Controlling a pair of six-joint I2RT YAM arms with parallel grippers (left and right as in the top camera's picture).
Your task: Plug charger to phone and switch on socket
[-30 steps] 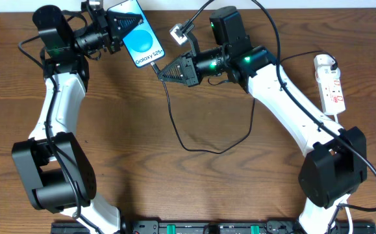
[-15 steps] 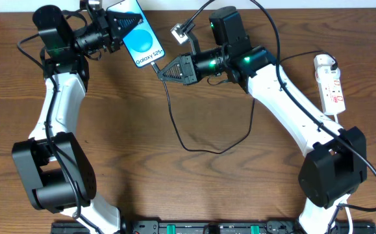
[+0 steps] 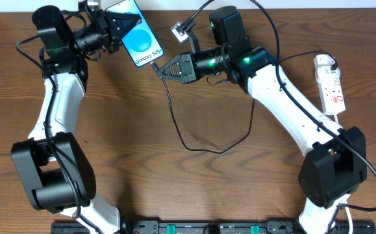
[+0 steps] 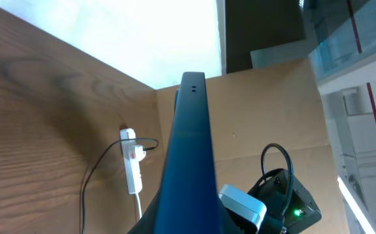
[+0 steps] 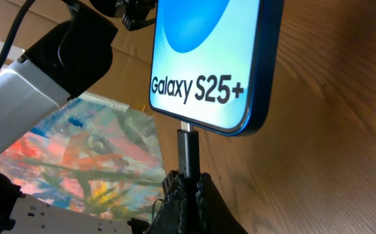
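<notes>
Right wrist: right gripper pinches charger tip, not fully seated in phone bottom port. Left gripper clamps phone, 11 o'clock overhead. Next: push it in, let go, reach socket at 2 o'clock, press its switch

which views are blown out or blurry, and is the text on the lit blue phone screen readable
Right wrist: the slim smartphone with the cyan-blue lit screen is sharp, "Galaxy S25+" readable, the colourful painted sheet behind softer. Left wrist: top blown out white, phone edge-on, dark and soft. Overhead: even light, text tiny.
</notes>
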